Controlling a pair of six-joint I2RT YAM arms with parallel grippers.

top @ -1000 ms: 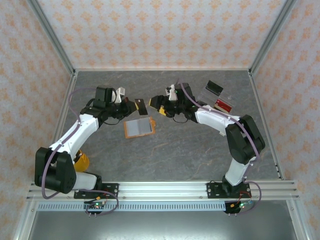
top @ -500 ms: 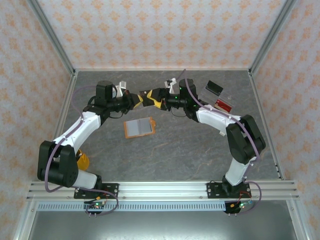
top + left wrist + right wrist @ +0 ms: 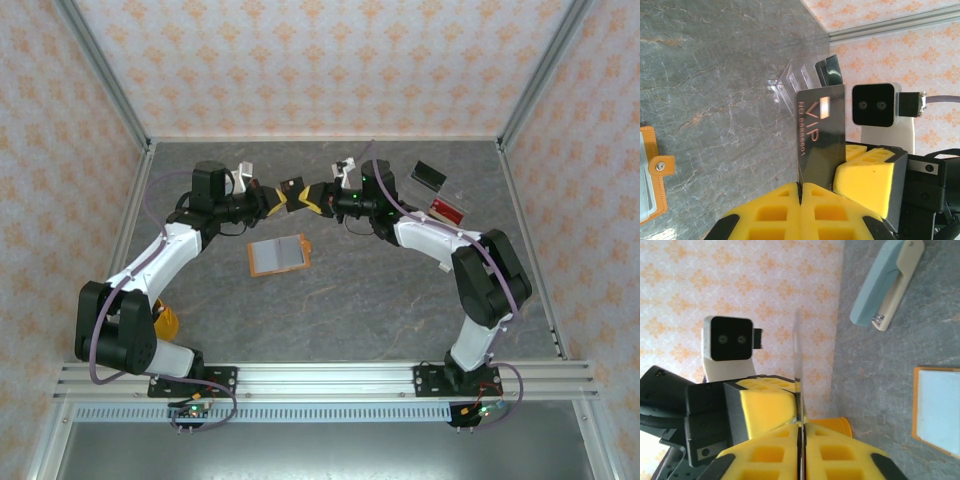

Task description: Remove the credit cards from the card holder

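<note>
One dark credit card [image 3: 821, 135] with reddish "VIP" lettering hangs in the air over the back of the table, gripped from both sides. My left gripper [image 3: 801, 185] is shut on its lower edge. My right gripper [image 3: 801, 424] is shut on the same card [image 3: 798, 360], seen edge-on. From above, the two grippers meet tip to tip, left gripper [image 3: 276, 199] and right gripper [image 3: 306, 194], with the card [image 3: 291, 187] between them. The orange card holder [image 3: 279, 254] lies open on the table just in front of them, greyish pockets up.
A clear plastic tray [image 3: 443, 192] at the back right holds a black card [image 3: 430, 175] and a red card [image 3: 448, 209]. A pale-blue stapler [image 3: 885, 282] lies on the table. An orange cup [image 3: 165, 322] stands by the left arm's base.
My right gripper moved up to the card and went from open to shut on it. My left gripper carried the card up toward the middle and stays shut.
</note>
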